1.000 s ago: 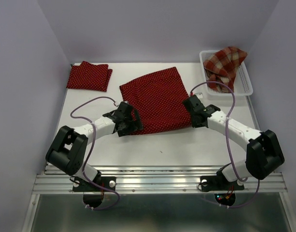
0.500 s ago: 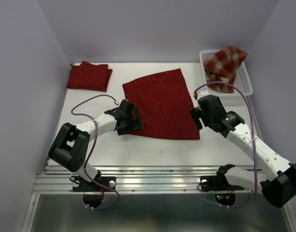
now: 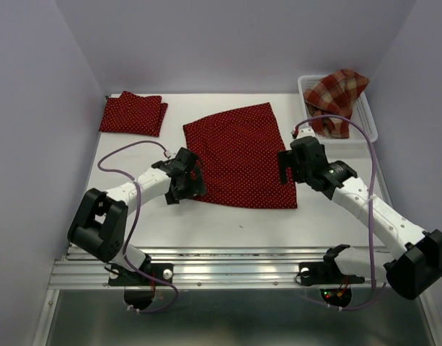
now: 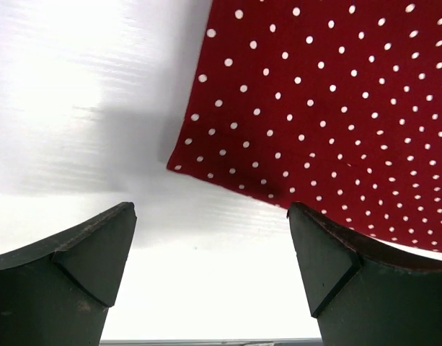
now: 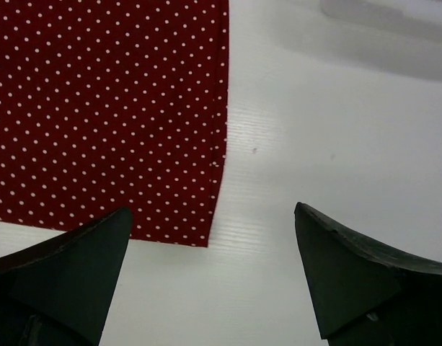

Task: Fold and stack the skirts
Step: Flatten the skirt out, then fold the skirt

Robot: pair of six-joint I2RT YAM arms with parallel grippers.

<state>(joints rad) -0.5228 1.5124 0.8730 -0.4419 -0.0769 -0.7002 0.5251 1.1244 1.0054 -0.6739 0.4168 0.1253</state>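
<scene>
One dark red polka-dot skirt [image 3: 239,155] lies spread flat in the middle of the table. A second polka-dot skirt [image 3: 133,114] sits folded at the back left. The plaid skirt [image 3: 336,97] is bunched in the white basket [image 3: 368,128] at the back right. My left gripper [image 3: 186,180] stands open at the spread skirt's near-left corner. In the left wrist view that skirt [image 4: 336,108] lies just ahead of the left gripper [image 4: 211,209]. My right gripper [image 3: 287,167] is open beside the skirt's right edge. The right wrist view shows the skirt's [image 5: 105,108] near-right corner ahead of the right gripper [image 5: 213,213], nothing held.
The walls of the white enclosure close in the table at the back and both sides. A metal rail [image 3: 235,263] runs along the near edge, where the arm bases stand. Purple cables loop over both arms.
My right gripper has opened and let go of the skirt's right edge. The skirt has spread out flatter toward the near right. The left gripper has shifted slightly.
</scene>
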